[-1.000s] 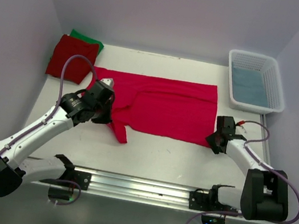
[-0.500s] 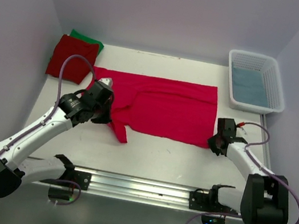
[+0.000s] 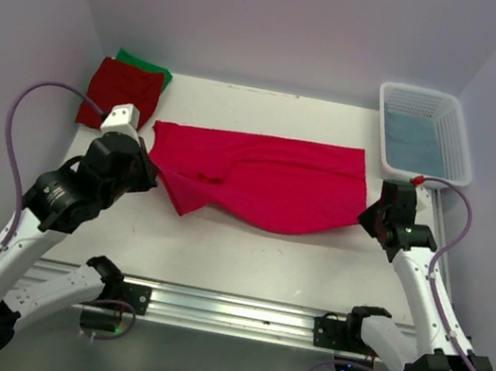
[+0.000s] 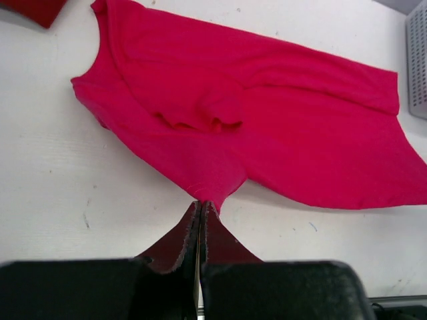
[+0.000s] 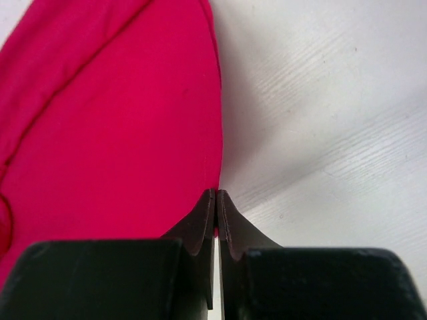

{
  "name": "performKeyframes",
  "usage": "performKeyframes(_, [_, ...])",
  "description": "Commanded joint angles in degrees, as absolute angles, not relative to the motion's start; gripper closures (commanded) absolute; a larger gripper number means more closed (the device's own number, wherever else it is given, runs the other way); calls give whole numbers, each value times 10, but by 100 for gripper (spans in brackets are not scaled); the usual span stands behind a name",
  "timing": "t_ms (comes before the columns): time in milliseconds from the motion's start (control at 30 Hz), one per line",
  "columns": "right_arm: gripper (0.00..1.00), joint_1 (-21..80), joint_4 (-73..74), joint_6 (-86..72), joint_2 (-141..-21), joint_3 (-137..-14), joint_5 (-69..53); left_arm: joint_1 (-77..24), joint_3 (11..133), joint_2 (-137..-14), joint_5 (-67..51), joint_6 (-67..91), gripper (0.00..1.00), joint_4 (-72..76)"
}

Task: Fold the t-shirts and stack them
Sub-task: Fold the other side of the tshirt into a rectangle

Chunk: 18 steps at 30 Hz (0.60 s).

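Observation:
A crimson-pink t-shirt (image 3: pixel 268 181) hangs stretched across the middle of the table, its near edge lifted at both ends. My left gripper (image 3: pixel 156 174) is shut on the shirt's near left part; the cloth (image 4: pixel 220 127) pinches into its tips (image 4: pixel 203 204) in the left wrist view. At the shirt's right edge my right gripper (image 3: pixel 367 213) is shut on the hem, with the cloth (image 5: pixel 113 127) running up from its tips (image 5: pixel 217 193). A folded darker red t-shirt (image 3: pixel 122 94) lies at the back left on top of a green t-shirt (image 3: pixel 150 66).
A white latticed basket (image 3: pixel 427 135) with blue cloth in it stands at the back right. The rail with both arm bases (image 3: pixel 235 313) runs along the near edge. Purple walls close the left, right and back sides.
Both arms have risen and pulled apart, lifting the crimson-pink shirt's near edge off the table. The right gripper has shut on the hem. The dangling sleeve flap has drawn up.

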<state>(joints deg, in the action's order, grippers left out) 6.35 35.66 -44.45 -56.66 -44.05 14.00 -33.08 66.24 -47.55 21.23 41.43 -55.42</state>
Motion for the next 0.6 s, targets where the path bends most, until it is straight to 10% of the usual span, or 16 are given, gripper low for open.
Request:
performKeyframes(0, [100, 62, 408, -390, -569, -491, 145, -332, 711, -466, 246, 443, 100, -615])
performKeyframes(567, [100, 62, 383, -335, -649, -561, 212, -333, 601, -431, 364, 454, 100, -530])
